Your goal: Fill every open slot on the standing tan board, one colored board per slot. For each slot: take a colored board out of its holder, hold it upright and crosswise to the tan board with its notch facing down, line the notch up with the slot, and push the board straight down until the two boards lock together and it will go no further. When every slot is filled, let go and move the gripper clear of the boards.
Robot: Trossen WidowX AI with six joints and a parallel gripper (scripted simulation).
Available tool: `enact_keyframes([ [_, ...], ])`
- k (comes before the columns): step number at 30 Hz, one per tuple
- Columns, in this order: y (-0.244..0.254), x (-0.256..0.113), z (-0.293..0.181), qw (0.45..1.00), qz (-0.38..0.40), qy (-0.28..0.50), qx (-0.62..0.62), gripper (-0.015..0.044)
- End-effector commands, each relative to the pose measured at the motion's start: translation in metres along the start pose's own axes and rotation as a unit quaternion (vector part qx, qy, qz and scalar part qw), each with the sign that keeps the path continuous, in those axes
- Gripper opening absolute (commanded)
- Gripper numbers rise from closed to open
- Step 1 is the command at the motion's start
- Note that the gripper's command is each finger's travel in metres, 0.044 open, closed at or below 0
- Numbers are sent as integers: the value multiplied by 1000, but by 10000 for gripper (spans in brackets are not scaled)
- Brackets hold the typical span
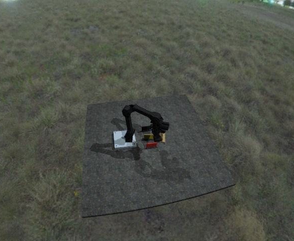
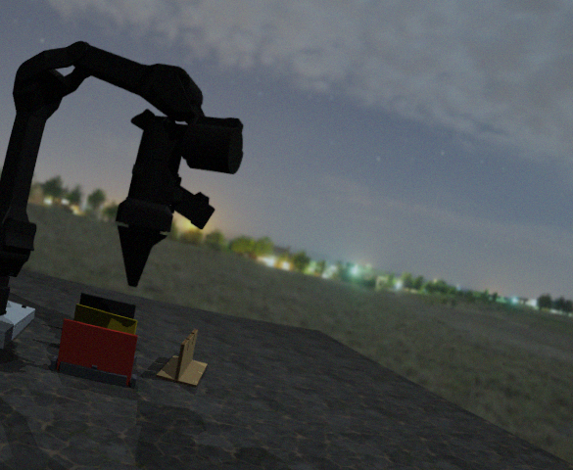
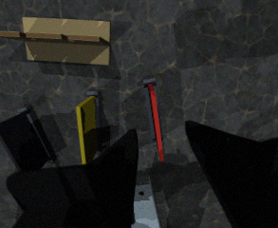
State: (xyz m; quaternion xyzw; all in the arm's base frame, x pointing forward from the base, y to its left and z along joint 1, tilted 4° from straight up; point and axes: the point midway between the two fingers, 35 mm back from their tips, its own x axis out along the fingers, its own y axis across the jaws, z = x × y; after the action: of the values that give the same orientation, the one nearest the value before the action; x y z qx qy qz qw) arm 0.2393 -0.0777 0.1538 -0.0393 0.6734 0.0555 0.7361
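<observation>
My gripper point(image 1: 157, 140) point(image 2: 133, 284) point(image 3: 160, 130) is open and empty, pointing down above the boards. In the wrist view its tips stand either side of the red board point(image 1: 151, 145) point(image 2: 98, 346) point(image 3: 156, 119), which is well below them, upright in its grey holder point(image 2: 94, 374) point(image 3: 149, 82). The yellow board point(image 1: 148, 136) point(image 2: 105, 317) point(image 3: 87, 130) and the black board point(image 1: 144, 128) point(image 2: 108, 305) point(image 3: 21, 144) also stand in holders, partly hidden by the left finger in the wrist view. The tan board point(image 2: 188, 349) point(image 3: 44, 36) stands on its flat base point(image 2: 194, 373) point(image 3: 67, 54); small gaps show along its top edge.
The white base plate point(image 1: 118, 142) point(image 2: 22, 315) point(image 3: 145, 209) of the arm lies to the left of the holders. The holders stand between it and the tan board. Everything rests on a dark stone-patterned table top point(image 1: 141, 187) point(image 2: 326, 419).
</observation>
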Motion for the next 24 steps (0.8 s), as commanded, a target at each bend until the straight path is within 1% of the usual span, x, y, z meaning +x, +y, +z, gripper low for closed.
enact_keyframes([
  [1,0,33,-6,1000,7,11,4,188],
  [5,0,34,-6,1000,7,11,4,188],
  [8,0,47,-6,1000,7,11,4,188],
  [24,0,63,-6,1000,7,11,4,188],
])
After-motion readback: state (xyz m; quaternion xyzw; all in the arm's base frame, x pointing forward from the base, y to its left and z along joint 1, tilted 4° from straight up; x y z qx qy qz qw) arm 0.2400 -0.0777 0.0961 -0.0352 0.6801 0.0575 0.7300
